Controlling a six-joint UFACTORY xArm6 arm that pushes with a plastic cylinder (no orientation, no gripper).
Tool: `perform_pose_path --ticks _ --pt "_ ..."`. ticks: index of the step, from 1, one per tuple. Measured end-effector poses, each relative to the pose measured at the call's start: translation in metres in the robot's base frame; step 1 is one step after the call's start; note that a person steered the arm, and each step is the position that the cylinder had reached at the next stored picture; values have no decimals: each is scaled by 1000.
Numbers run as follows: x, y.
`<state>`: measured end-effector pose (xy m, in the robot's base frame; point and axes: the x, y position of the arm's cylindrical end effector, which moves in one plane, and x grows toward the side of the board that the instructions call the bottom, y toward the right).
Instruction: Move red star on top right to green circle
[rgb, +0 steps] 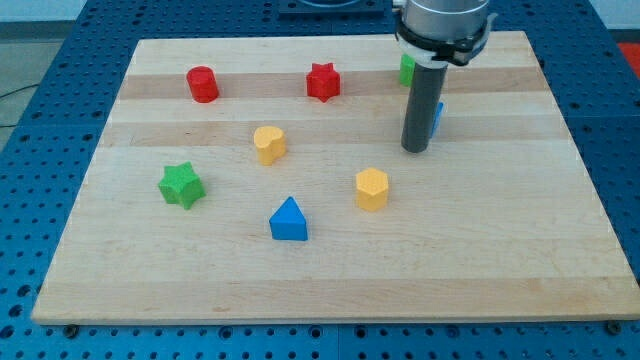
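Observation:
The red star (323, 81) lies near the view's top, middle of the wooden board (150, 270). A green block (407, 69), mostly hidden behind the rod, sits to the star's right; its shape cannot be made out. My tip (415, 150) rests on the board right of and below the star, well apart from it. A blue block (437, 118) peeks out just right of the rod, touching or nearly touching it.
A red cylinder-like block (203, 84) lies at the top left. A yellow heart-like block (269, 144) sits left of centre, a green star (181, 185) at the left, a blue triangle (289, 220) and a yellow hexagon (371, 188) lower in the middle.

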<state>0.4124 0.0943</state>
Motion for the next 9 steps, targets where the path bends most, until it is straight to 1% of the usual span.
perform_pose_path --ticks 1,3,4,5,6,7,8,9 --pt "-19 -16" --pt "1 11" --pt "1 -38" --pt "-53 -53" --pt "-79 -50" --pt "-72 -70" --pt "-93 -103" --pt "-116 -119"
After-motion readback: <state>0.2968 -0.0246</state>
